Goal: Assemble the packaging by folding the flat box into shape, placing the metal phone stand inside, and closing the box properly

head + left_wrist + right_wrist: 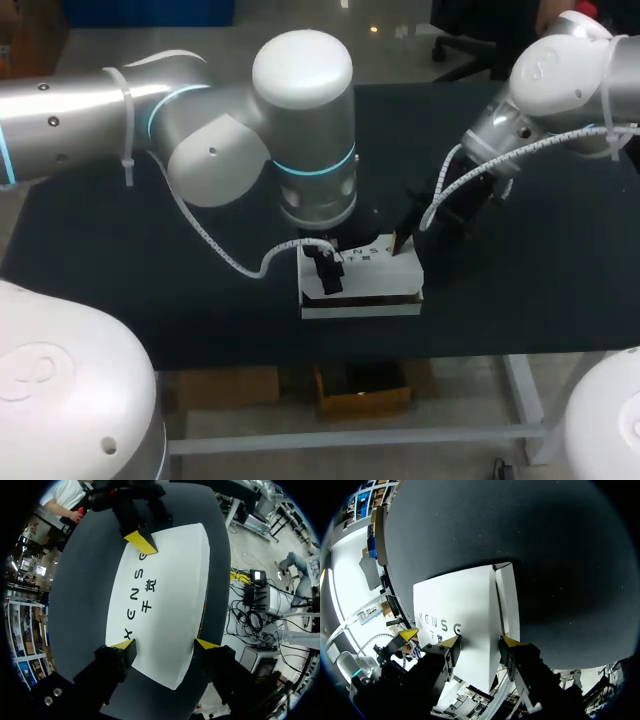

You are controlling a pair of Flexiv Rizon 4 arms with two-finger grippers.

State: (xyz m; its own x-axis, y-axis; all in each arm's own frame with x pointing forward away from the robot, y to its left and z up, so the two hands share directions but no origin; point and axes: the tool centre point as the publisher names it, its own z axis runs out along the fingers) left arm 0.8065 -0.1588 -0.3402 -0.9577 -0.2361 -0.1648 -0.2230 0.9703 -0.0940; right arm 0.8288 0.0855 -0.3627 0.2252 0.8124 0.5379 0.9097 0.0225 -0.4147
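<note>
Box (pixel 380 272) of white card lies near the front edge of the dark surface (pixel 150 280). Its lid (pixel 175 580) is down, but a thin gap shows along the front. I'd guess it is light, smooth and easily dented mid-lid, and stiffer along the folded edges, so best held or pressed there. The left hand (pixel 165 644) hangs over one end, fingers (pixel 122 644) spread about the box's width. The right hand (pixel 480 641) is over the other end, fingers apart but narrower. Whether either touches, I cannot tell. No phone stand shows.

Probably robotics lab: left arm (pixel 200 130), right arm (pixel 560 75), cable-tied wiring (pixel 215 245), black-topped table (pixel 120 280).
</note>
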